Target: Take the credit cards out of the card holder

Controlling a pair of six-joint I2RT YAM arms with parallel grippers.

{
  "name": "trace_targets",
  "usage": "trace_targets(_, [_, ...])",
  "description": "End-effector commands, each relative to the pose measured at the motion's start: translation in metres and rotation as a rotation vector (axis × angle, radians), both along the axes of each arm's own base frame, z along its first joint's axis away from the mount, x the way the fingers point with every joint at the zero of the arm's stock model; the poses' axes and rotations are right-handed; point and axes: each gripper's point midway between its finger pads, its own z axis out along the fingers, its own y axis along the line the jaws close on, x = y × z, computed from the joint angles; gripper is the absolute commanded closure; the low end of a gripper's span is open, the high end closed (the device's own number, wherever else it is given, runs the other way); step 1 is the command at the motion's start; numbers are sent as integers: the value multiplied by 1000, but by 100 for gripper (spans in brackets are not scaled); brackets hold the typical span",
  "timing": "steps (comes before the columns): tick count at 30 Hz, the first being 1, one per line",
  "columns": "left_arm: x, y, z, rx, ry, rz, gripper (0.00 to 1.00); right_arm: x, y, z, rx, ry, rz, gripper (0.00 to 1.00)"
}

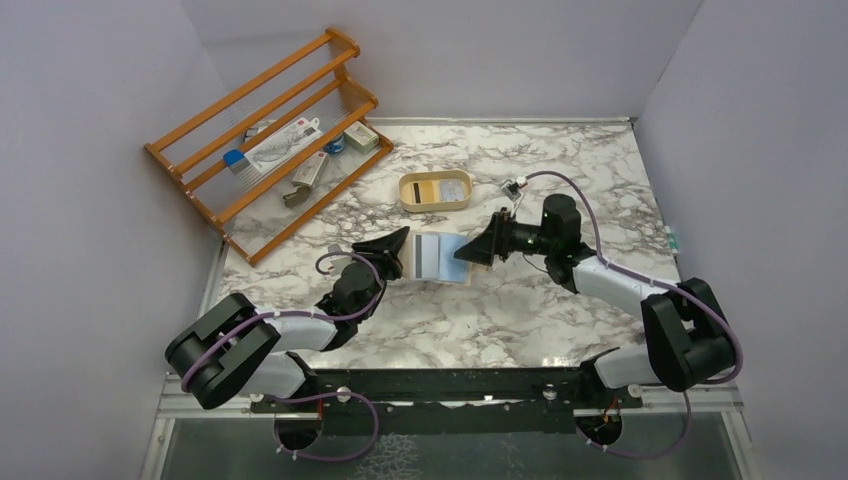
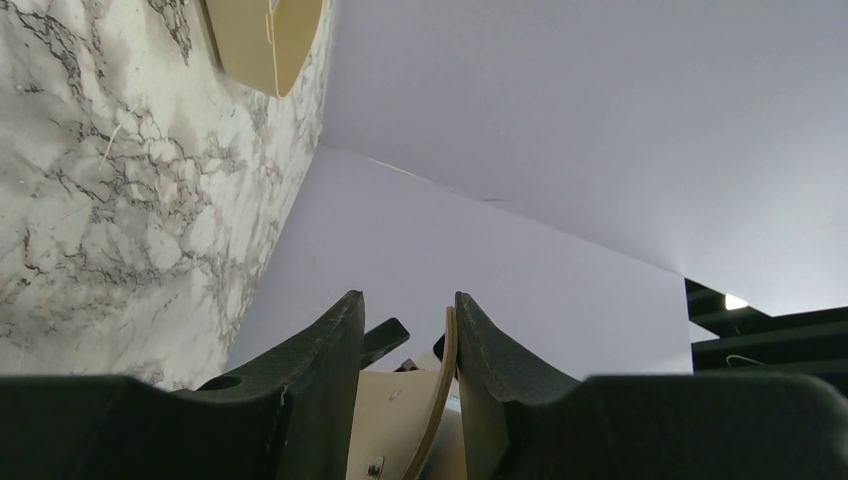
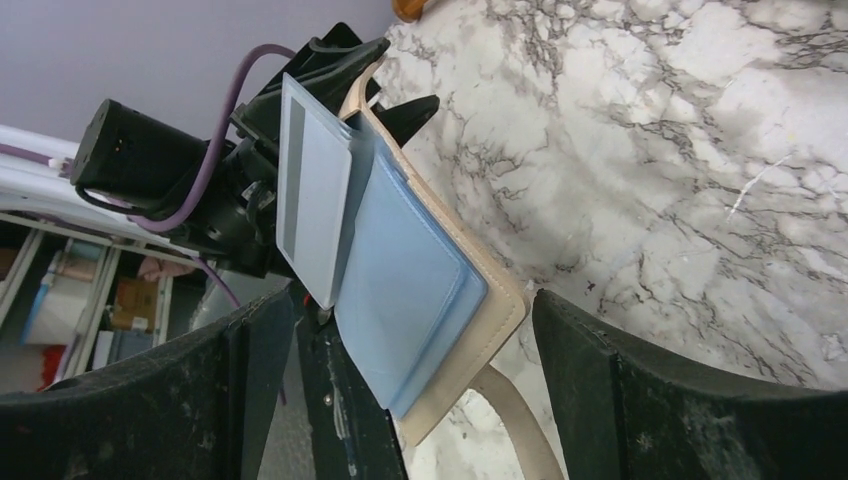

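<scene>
The tan card holder [image 1: 440,280] hangs open above the table between my two grippers. My left gripper [image 1: 400,245] is shut on its left edge; the tan flap [image 2: 445,370] lies against one finger in the left wrist view. A whitish card with a grey stripe [image 3: 310,190] sticks out of a pocket, next to a light blue card [image 3: 410,290]. Both also show from above, the striped card [image 1: 428,255] left of the blue one [image 1: 455,262]. My right gripper [image 3: 412,295] is open wide, and the holder's tan corner [image 3: 495,320] sits between its fingers untouched.
An oval cream-yellow tray [image 1: 436,207] stands just behind the wallet and also shows in the left wrist view [image 2: 250,50]; it holds flat yellowish and bluish items. A wooden rack [image 1: 265,130] with small items stands at the back left. White walls enclose the marble table.
</scene>
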Motion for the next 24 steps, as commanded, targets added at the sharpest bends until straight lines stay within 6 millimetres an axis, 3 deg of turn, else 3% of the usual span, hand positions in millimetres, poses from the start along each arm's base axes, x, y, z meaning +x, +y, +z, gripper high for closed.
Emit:
trace_targets(1, [3, -8, 34, -96, -68, -24, 100, -10, 5, 7, 63, -25, 98, 8])
trace_targets(5, [3, -10, 38, -114, -76, -32, 100, -14, 8, 2, 95, -16, 137, 14])
trace_targets(8, [3, -9, 40, -117, -80, -32, 100, -14, 10, 0, 115, -8, 143, 23])
trace_targets(13, [2, -8, 39, -112, -79, -29, 100, -13, 11, 1, 128, -7, 147, 62])
trace_targets(16, [2, -9, 37, -99, -82, -34, 100, -12, 11, 5, 132, -8, 148, 91])
trace_targets(18, [3, -10, 39, -68, -100, -44, 98, -12, 10, 10, 140, -9, 149, 99])
trace_targets(24, [2, -11, 40, -8, -141, -82, 41, -12, 2, 29, 172, 5, 138, 99])
